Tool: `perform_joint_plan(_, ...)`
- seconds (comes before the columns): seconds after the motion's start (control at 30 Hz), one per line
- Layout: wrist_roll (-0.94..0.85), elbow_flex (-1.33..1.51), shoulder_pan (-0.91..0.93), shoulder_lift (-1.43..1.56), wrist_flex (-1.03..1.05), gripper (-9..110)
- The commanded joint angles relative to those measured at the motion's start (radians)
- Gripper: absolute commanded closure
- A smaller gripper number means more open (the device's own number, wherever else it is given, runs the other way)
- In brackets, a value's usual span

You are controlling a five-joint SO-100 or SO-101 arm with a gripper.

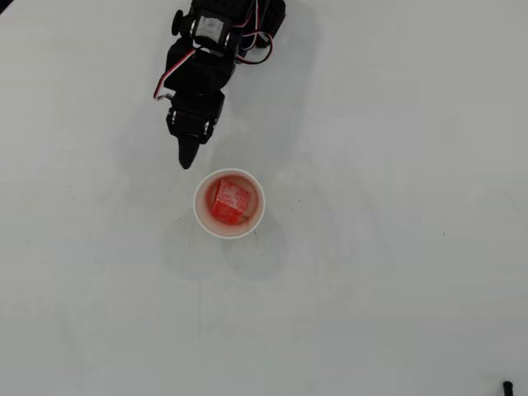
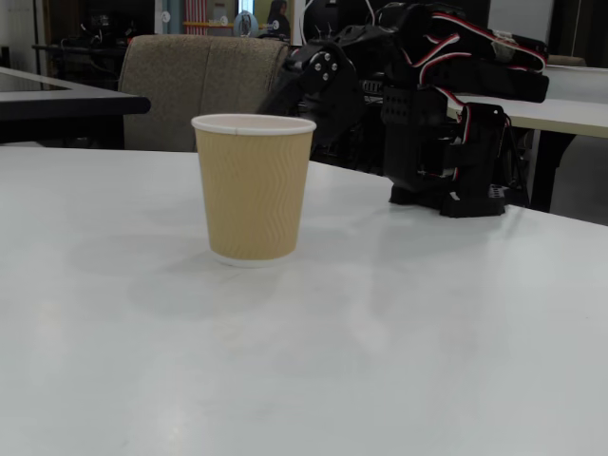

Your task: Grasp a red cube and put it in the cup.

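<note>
The red cube (image 1: pixel 229 200) sits inside the cup (image 1: pixel 200 216) and the empty end effector (image 1: pixel 187 160) (fingers pinched together) hangs just beside the rim, so a careless swing could topple that light cup across the desk (image 1: pixel 396 247).

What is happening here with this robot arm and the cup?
The red cube lies inside the cup, which stands upright on the white table. The gripper holds nothing; in the overhead view it hangs just beside the cup's rim, up and to the left, not touching it. Its fingers look closed together.
</note>
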Motion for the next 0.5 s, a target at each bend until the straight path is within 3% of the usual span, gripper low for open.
perform_joint_plan(0.0,0.066,0.077,-0.031,0.018,0.034,101)
perform_joint_plan(0.47,0.075,0.077,-0.129,0.017,0.046,101)
